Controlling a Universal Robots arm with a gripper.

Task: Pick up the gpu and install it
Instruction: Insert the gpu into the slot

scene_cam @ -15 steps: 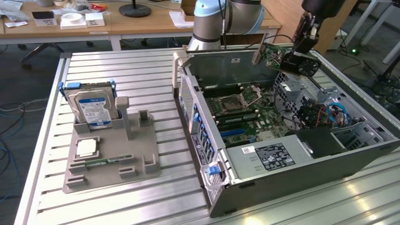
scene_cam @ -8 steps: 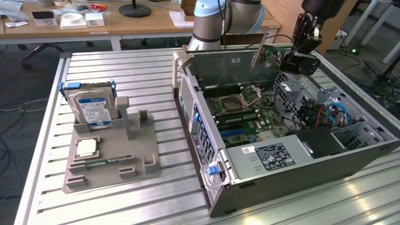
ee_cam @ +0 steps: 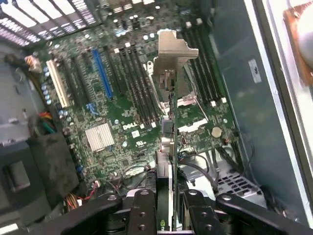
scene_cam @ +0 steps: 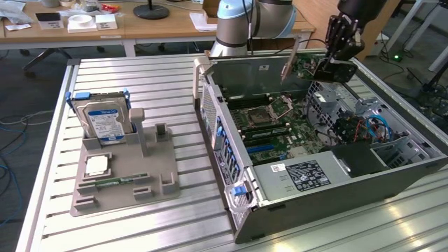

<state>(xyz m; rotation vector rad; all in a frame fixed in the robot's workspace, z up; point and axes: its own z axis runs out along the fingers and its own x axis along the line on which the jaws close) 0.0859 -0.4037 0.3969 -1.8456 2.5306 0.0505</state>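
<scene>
One gpu (scene_cam: 302, 64), thin flat card, carried in the air above the open computer case (scene_cam: 392, 173), near the case's far wall in the exterior view; no contact with board or wall visible. Seen edge-on in the wrist view (ee_cam: 171, 142), with the green motherboard (ee_cam: 112, 122) spread beneath it and the silver end bracket (ee_cam: 175, 46) at the end away from the fingers (ee_cam: 144, 210). Held by the end opposite the bracket, judged so as to leave bracket and long edges free of the grip and easy to line up over the board. One gripper (ee_cam: 171, 205), jaws closed onto the card, a black finger pressed to each face, nothing else touched; in the exterior view (scene_cam: 330, 63) hanging over the case's far corner on the exterior view's right. One blue expansion slot (ee_cam: 101, 73) and one white slot (ee_cam: 57, 83) on the board, both bare, lying to one side of the card and apart from it. Case laid on its side, side panel off, board facing up, probably for reach from above. One grey parts fixture (scene_cam: 157, 184) on the slatted metal table (scene_cam: 140, 79), well apart from the case toward the exterior view's left: blue-labelled hard drive (scene_cam: 105, 123) standing upright in its cradle, narrow green RAM stick (scene_cam: 115, 181) lying flat, small square chip (scene_cam: 96, 166) beside it. Each kept in its own recess, judged to give fixed and repeatable pick-up places.
</scene>
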